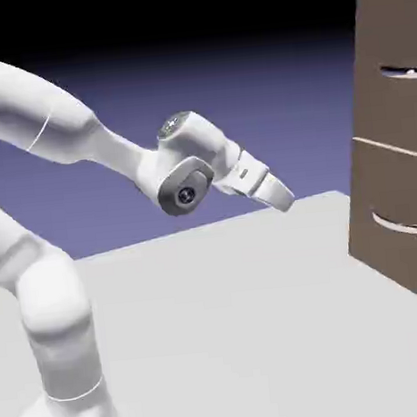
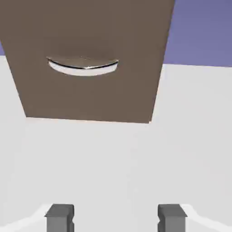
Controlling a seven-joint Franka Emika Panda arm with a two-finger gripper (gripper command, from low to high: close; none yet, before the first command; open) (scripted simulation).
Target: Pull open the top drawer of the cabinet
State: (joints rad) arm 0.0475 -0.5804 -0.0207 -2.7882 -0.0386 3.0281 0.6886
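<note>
Pale grey table (image 1: pixel 224 336), blue-violet backdrop (image 1: pixel 191 79)

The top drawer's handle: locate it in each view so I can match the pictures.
Exterior view: the top drawer's handle sits at the right edge, high on the cabinet.
Hand view: not in it; the handle there looks like the lower drawer's handle.
Shared landmark: the lower drawer's handle.

Table: flat, pale grey-white tabletop (image 1: pixel 232 317), matte and plain, filling the lower part of the exterior view.
Table in hand view: the same pale surface (image 2: pixel 118 158), bare and evenly lit.
Backdrop: plain blue-violet wall (image 1: pixel 263 90) rising behind the table's far edge, fading to black toward the top.
Backdrop in hand view: a blue-violet patch (image 2: pixel 204 31) above the table's far edge.
</note>
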